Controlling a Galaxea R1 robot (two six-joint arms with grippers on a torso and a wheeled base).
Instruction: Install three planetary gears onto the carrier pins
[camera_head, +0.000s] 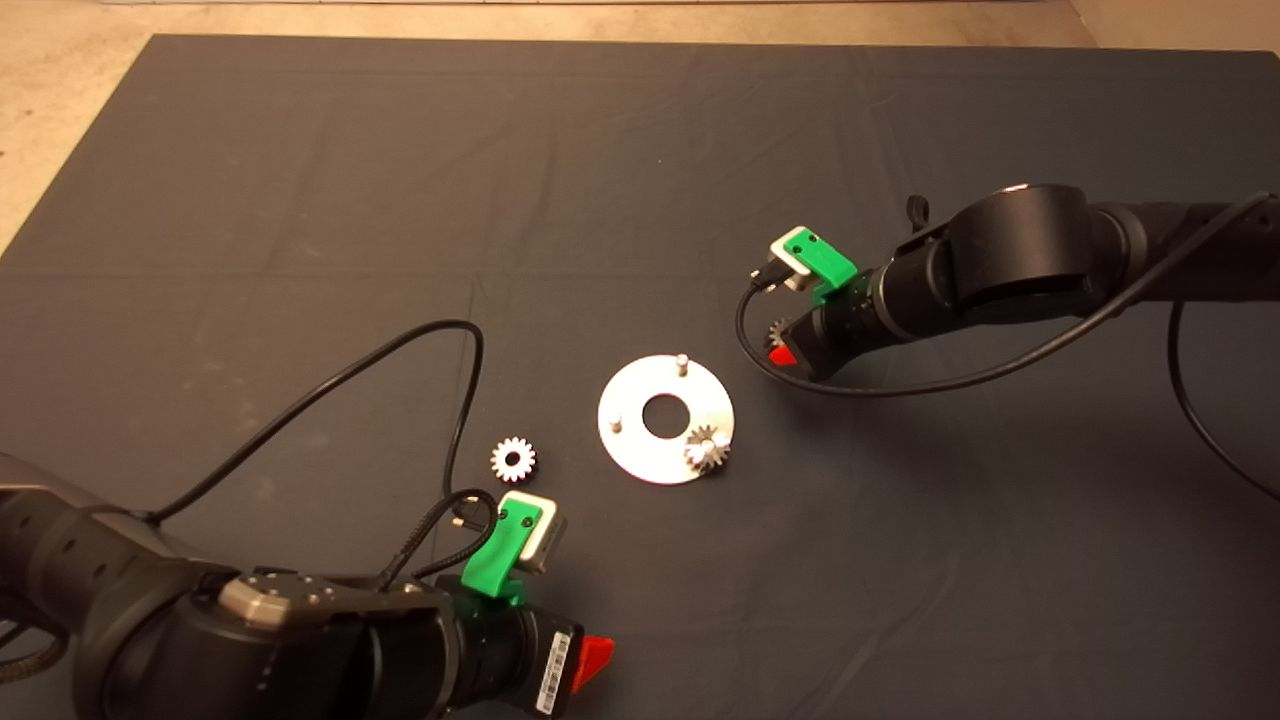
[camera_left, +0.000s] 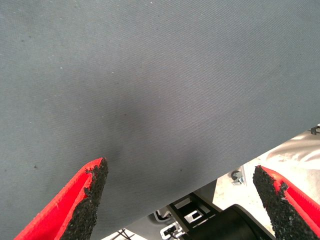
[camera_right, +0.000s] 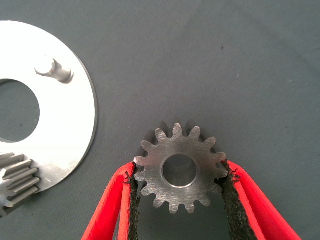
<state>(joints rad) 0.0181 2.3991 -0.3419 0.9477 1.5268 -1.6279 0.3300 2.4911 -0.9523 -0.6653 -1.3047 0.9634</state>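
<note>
A round silver disc (camera_head: 640, 455) lies mid-mat with the carrier pins upright on it. One planetary gear (camera_head: 707, 448) sits on the pin nearest the front right, while two pins (camera_head: 681, 362) (camera_head: 617, 423) stand bare. A second gear (camera_head: 514, 459) lies flat on the mat left of the disc. My right gripper (camera_head: 780, 345) hovers just right of the disc's far side, shut on a third gear (camera_right: 180, 142) by its teeth. The right wrist view shows a bare pin (camera_right: 55, 70) and the seated gear (camera_right: 15, 182) beside the held one. My left gripper (camera_left: 180, 169) is open at the mat's front edge.
The dark mat (camera_head: 300, 200) covers the table, with beige floor beyond its far and left edges. A black cable (camera_head: 440, 340) from the left arm loops over the mat near the loose gear. The right arm's cable (camera_head: 900, 385) hangs just right of the disc.
</note>
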